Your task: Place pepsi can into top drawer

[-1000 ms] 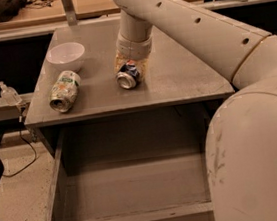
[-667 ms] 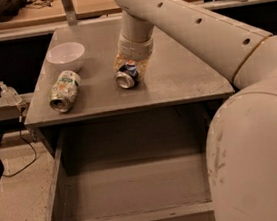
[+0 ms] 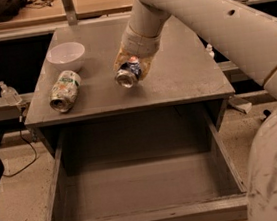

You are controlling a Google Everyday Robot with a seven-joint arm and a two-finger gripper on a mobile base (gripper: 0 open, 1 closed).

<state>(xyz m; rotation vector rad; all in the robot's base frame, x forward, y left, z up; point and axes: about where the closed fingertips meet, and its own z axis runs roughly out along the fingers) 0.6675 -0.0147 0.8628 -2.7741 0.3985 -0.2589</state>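
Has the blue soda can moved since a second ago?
No. The pepsi can, in the gripper over the cabinet top, stays equally far from the green can.

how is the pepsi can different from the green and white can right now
The pepsi can is dark blue; the green-and-white can is pale green and white. The pepsi can is clasped in the gripper near the middle of the cabinet top; the green-and-white can lies free near its front edge, by the white bowl. Both lie on their sides, silver ends toward the camera.
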